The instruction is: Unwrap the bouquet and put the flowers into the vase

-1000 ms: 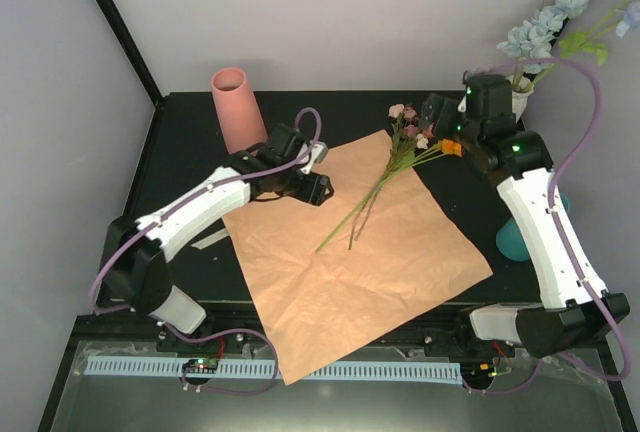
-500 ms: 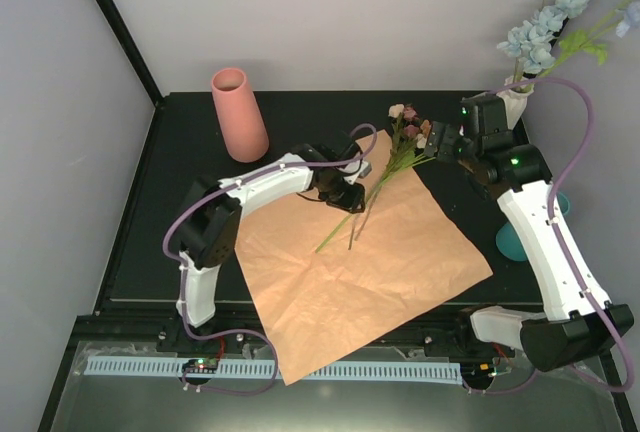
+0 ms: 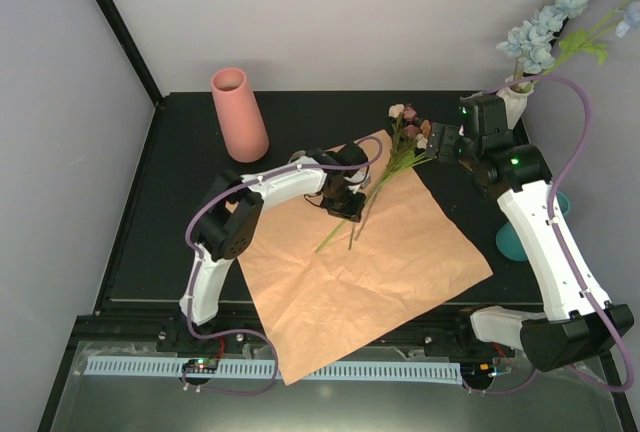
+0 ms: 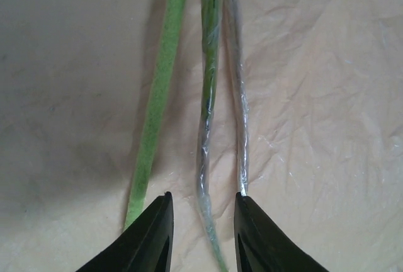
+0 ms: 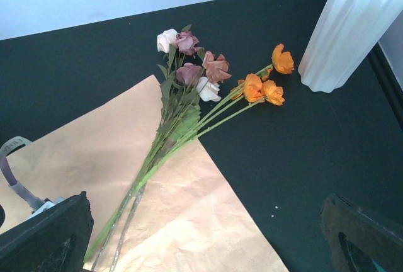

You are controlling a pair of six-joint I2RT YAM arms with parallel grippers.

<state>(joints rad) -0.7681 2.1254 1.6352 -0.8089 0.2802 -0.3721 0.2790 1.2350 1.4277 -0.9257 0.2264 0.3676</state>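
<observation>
Soft, even overhead light filled the top view: pale walls bright, black table (image 3: 170,172) dark, no real glare. Left wrist cam, close-up, showed broad dim shadow across the paper sheet (image 4: 315,96) and glints on the stems (image 4: 211,64); left fingertips (image 4: 151,234) slightly soft. Right wrist pic sharp mid-frame; right fingers (image 5: 44,234) blurred at the bottom corners.

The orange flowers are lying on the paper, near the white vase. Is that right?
Not quite. The orange flowers lie on the black table, past the edge of the paper; only their stems reach it. They are near the white vase. The right wrist view shows this.
</observation>
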